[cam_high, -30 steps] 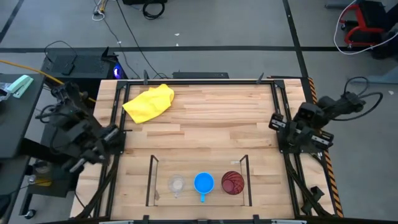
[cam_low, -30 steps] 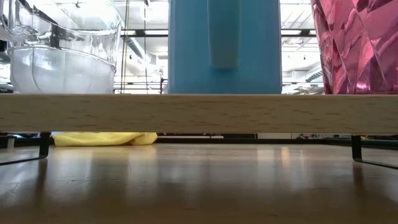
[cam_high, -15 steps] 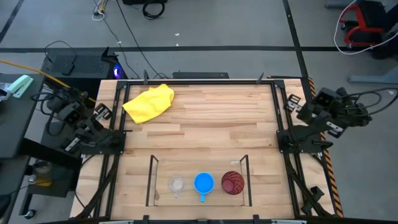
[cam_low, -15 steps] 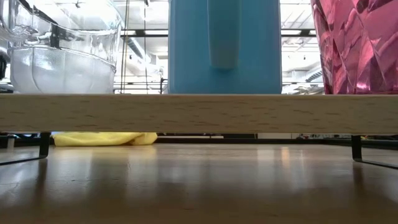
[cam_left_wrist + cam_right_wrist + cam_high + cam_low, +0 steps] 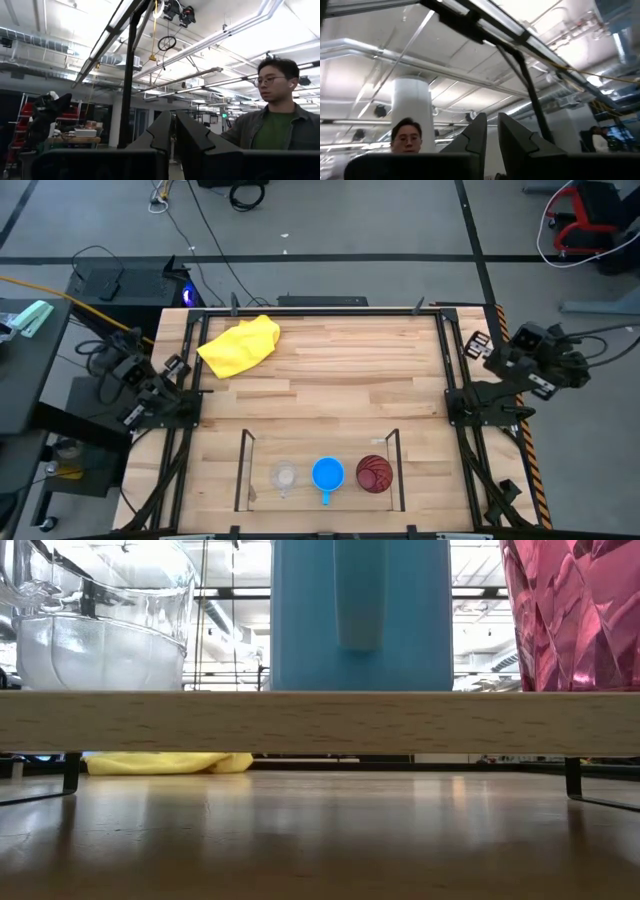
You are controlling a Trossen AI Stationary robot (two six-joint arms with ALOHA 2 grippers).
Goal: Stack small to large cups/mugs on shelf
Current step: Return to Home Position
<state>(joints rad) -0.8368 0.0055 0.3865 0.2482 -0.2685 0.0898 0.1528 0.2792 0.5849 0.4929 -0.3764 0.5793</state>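
Note:
The shelf (image 5: 246,480) stands at the table's near edge, and its wood plank (image 5: 320,722) fills the low view. On the plank three vessels stand upright on their bases, in a row from left to right: the tiny clear cup (image 5: 284,476) (image 5: 100,620), the blue mug (image 5: 327,474) (image 5: 360,615) and the dark red tumbler (image 5: 375,474) (image 5: 575,615). My left gripper (image 5: 172,365) (image 5: 173,137) is shut and empty at the table's left edge. My right gripper (image 5: 478,343) (image 5: 492,137) is slightly open and empty at the right edge. Both point up at the ceiling.
A yellow cloth (image 5: 240,345) (image 5: 170,762) lies crumpled at the table's far left. Black frame rails (image 5: 445,360) run along both sides of the table. A person shows beyond the table in the left wrist view (image 5: 272,115) and in the right wrist view (image 5: 407,137).
Both arms have moved toward the far edge, the right one also a little outward, folding up. The three vessels and the cloth have stayed where they were.

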